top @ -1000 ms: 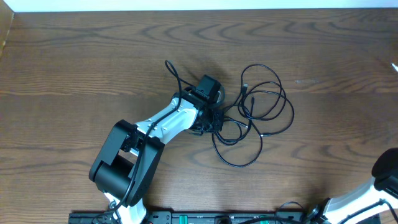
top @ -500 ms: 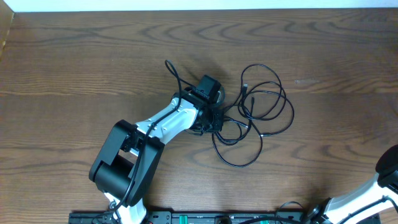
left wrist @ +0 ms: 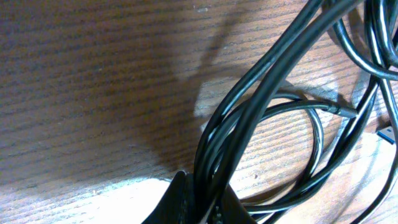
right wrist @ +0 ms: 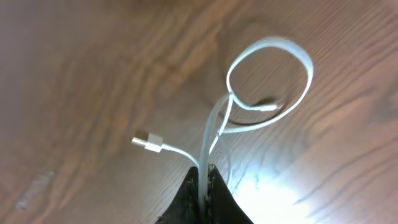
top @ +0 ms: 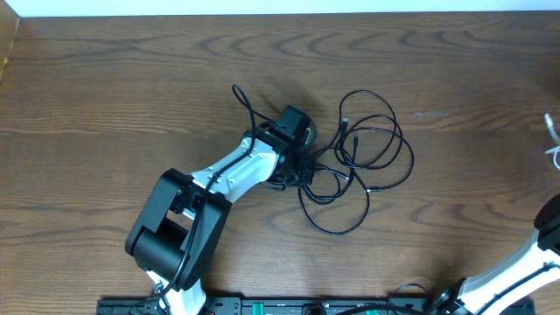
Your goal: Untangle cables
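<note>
1. The left gripper (left wrist: 200,208) is clamped tight on a bunch of thin black rubber-sheathed cables (top: 372,149). Several strands are pinched together between its dark fingers (left wrist: 177,204).
2. That black tangle lies near the middle of the dark wood-grain table (top: 114,79). Its overlapping loops spread to the right of the gripper, and one short loop rises just to the left.
3. The right gripper (right wrist: 205,183) is closed on a thin white flat cable (right wrist: 270,74) at the far right edge of the scene, well apart from the black tangle. The cable crosses itself into a small loop, and its white rectangular plug (right wrist: 149,142) hangs free.
4. Because the left grip takes several strands at once, a pull would likely drag the whole bundle and draw the crossed loops tighter instead of separating them.
5. A small plug with a blue tip (left wrist: 387,134) lies among the strands and could catch inside a loop.
6. The white loop could cinch into a knot if it is pulled taut, and the slim cord might slip from the fingers.
</note>
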Controlling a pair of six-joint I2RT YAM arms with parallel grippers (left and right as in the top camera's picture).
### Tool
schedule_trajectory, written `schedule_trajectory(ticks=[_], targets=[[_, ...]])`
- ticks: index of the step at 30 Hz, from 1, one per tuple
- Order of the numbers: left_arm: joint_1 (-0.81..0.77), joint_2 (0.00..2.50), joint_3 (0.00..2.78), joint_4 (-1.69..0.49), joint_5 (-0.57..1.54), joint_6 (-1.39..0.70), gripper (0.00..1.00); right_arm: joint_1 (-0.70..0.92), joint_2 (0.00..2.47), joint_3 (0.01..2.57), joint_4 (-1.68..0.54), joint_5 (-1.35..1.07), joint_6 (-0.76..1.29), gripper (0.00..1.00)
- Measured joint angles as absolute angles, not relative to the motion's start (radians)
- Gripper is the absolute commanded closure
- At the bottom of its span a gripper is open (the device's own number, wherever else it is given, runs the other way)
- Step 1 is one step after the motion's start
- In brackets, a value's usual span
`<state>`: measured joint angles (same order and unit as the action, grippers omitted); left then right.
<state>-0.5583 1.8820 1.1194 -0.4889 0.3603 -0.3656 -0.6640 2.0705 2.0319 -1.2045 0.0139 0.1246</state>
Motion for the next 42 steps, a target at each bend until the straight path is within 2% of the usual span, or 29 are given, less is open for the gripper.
schedule_trajectory(ticks=[5, 9, 11, 12, 21, 25, 32, 42], targets=[[-0.558, 1.882, 1.119, -0.489, 0.36, -0.366, 0.93, -0.664, 2.11, 1.911, -1.17, -0.007, 0.129, 0.96], [-0.558, 1.882, 1.119, -0.489, 0.36, -0.366, 0.93, -0.664, 2.122, 1.853, -1.146, -0.019, 0.137, 0.77], [-0.558, 1.882, 1.119, -0.489, 0.36, -0.366, 0.93, -0.664, 2.123, 1.85, -1.14, -0.023, 0.139, 0.59], [-0.558, 1.882, 1.119, -0.489, 0.36, -0.366, 0.92, -0.664, 2.123, 1.85, -1.135, -0.027, 0.141, 0.54], [-0.558, 1.882, 1.119, -0.489, 0.36, -0.366, 0.93, -0.651, 2.112, 1.895, -1.152, -0.231, 0.113, 0.43], [-0.558, 1.882, 1.119, -0.489, 0.356, -0.366, 0.92, -0.58, 2.024, 1.968, -1.198, -0.274, 0.038, 0.31], [-0.515, 1.802, 1.125, -0.54, 0.306, -0.365, 0.93, -0.324, 1.83, 2.02, -1.303, -0.319, -0.073, 0.31], [-0.383, 1.387, 1.207, -0.527, 0.284, -0.366, 0.92, 0.011, 1.892, 1.881, -1.285, -0.345, -0.118, 0.29]])
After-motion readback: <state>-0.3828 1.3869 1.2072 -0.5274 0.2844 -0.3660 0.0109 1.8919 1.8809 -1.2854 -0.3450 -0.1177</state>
